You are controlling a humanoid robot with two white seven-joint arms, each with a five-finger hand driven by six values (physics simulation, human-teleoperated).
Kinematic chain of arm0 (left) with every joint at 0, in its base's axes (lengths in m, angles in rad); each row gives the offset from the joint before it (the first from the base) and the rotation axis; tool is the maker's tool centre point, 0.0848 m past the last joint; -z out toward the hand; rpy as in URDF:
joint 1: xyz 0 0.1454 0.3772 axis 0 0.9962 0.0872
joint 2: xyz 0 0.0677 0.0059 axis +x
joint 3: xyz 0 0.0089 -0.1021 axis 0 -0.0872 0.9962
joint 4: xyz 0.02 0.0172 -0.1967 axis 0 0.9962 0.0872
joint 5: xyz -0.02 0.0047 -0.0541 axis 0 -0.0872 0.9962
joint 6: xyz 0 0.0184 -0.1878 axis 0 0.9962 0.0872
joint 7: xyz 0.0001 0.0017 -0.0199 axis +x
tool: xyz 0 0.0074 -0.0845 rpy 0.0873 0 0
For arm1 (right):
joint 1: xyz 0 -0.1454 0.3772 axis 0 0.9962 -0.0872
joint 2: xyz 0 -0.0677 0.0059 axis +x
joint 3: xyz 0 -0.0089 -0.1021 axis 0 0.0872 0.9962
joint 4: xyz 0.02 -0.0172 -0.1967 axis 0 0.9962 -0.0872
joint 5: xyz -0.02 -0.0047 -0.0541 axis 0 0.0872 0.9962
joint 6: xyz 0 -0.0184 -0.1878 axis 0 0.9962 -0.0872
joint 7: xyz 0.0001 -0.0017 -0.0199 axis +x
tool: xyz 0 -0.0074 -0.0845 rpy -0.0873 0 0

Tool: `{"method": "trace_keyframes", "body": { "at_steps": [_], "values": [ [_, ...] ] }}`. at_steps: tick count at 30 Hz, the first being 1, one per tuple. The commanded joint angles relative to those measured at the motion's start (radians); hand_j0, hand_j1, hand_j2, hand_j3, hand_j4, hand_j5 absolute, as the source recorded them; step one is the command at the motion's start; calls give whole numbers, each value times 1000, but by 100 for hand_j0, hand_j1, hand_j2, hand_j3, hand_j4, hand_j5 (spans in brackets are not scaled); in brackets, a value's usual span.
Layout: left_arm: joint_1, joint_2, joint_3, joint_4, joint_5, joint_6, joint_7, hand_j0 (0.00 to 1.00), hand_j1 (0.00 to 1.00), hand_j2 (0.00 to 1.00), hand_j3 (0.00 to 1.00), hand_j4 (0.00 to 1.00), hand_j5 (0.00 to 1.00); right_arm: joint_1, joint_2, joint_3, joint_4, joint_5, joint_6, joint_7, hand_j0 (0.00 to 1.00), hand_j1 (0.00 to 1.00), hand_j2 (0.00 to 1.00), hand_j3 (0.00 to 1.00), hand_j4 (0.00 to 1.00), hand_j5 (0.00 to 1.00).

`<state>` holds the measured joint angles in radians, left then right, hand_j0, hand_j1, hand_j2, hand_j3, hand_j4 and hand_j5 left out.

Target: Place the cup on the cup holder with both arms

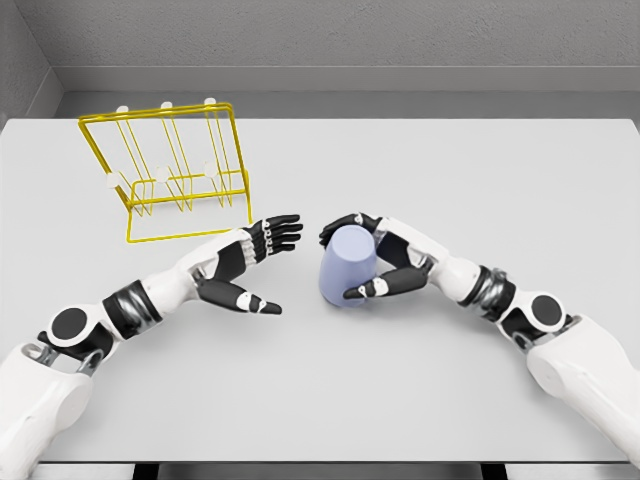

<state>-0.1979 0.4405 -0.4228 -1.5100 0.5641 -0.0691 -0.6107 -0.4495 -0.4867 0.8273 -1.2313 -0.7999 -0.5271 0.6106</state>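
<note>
A pale lavender cup (346, 265) stands on the white table near its middle. My right hand (362, 258) is wrapped around it, fingers curled over its far top edge and thumb pressed against its near side. My left hand (262, 262) hovers just left of the cup, palm turned toward it, fingers spread, a small gap between them and the cup. The yellow wire cup holder (170, 170) with white-tipped pegs stands at the table's back left, behind the left hand.
The white table (480, 170) stretches wide to the right and front. A grey wall rises behind its far edge. Both forearms lie low over the near part of the table.
</note>
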Motion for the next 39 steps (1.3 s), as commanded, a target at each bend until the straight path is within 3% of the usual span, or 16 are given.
{"method": "trace_keyframes", "body": {
  "at_steps": [1, 15, 28, 39],
  "values": [
    [0, -3, 6, 10, -9, -35, 0, 100, 100, 100, 100, 100, 100, 0, 22, -1, 15, -1, 4, 0, 70, 70, 70, 70, 70, 70],
    [2, -13, 6, 56, -9, -81, 0, 100, 100, 100, 100, 100, 100, -8, 50, 18, 53, 33, 10, 0, 72, 72, 72, 72, 72, 72],
    [2, -14, 6, 62, -27, -83, 0, 100, 100, 100, 100, 100, 100, -11, 50, 18, 58, 79, 19, 0, 100, 100, 100, 100, 100, 100],
    [0, -31, 3, 71, -29, -84, 0, 100, 100, 100, 100, 100, 100, -40, 20, 10, 78, 88, 18, 0, 100, 100, 100, 100, 100, 100]
  ]
}}
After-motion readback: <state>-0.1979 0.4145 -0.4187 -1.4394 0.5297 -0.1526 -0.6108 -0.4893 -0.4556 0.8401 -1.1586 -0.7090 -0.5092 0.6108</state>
